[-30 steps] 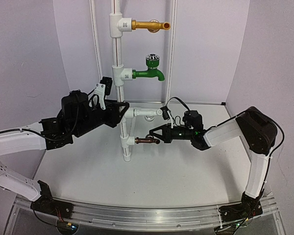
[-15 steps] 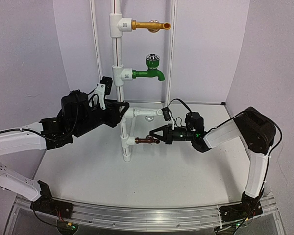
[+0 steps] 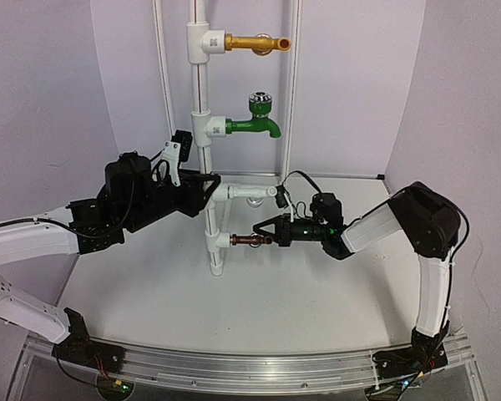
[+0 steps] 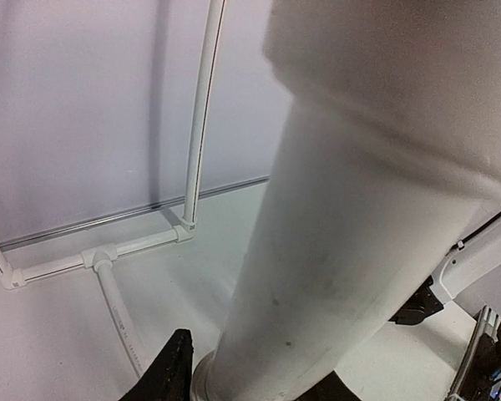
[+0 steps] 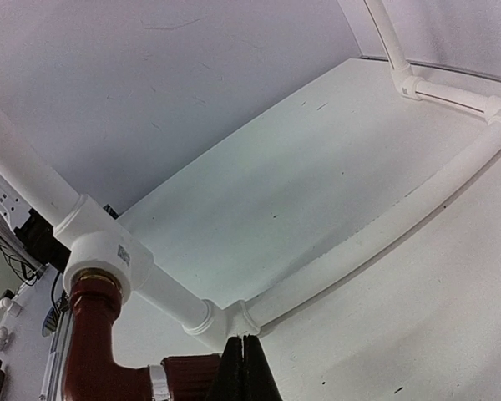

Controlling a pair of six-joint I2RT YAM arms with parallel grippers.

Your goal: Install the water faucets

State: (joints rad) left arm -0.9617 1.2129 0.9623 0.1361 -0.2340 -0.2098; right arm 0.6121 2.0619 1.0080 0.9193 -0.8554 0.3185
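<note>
Copper-brown tap (image 3: pixel 249 241) sits level in the lowest tee (image 3: pixel 219 243) of the upright white pipe (image 3: pixel 202 92), one end in the fitting and the free end pointing toward the right arm. Right gripper (image 3: pixel 270 237) meets that free end — in its wrist view the fingertips (image 5: pixel 234 376) are drawn almost together, only touching the tap's end. Left gripper (image 3: pixel 209 185) is clamped round the pipe above the tee, level with a white side branch (image 3: pixel 250 192); its wrist view shows the pipe filling the frame between dark fingers (image 4: pixel 172 372). Higher on the pipe are a green faucet (image 3: pixel 255 125) and, at the top, a gold faucet (image 3: pixel 252 42) — both pointing right. The pipe's foot stands on the white table (image 3: pixel 275 309).
</note>
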